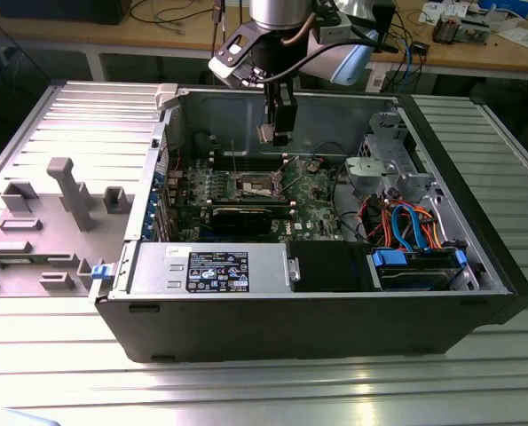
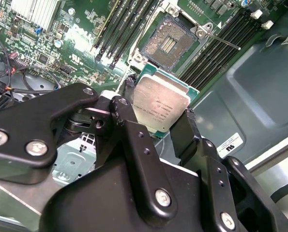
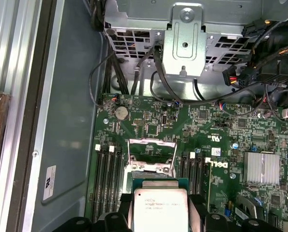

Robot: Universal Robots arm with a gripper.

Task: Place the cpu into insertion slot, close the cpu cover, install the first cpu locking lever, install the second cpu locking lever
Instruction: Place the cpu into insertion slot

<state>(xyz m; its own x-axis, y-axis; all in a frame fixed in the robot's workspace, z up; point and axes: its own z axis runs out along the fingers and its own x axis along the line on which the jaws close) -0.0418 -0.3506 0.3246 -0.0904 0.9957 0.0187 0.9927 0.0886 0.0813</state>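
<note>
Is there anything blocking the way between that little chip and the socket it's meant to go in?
Nothing visible does. The end effector holds the cpu above the board, and in the second wrist view the insertion slot lies uncovered, with open air between them.

Bright, even overhead light, white glare on the ribbed tabletop (image 1: 246,390) in front of the computer case (image 1: 317,324), dim shade inside it, soft sheen on the cpu (image 2: 160,104) top

insertion slot (image 2: 169,44): uncovered, clear above | memory slots (image 2: 129,24): flank both sides
</note>
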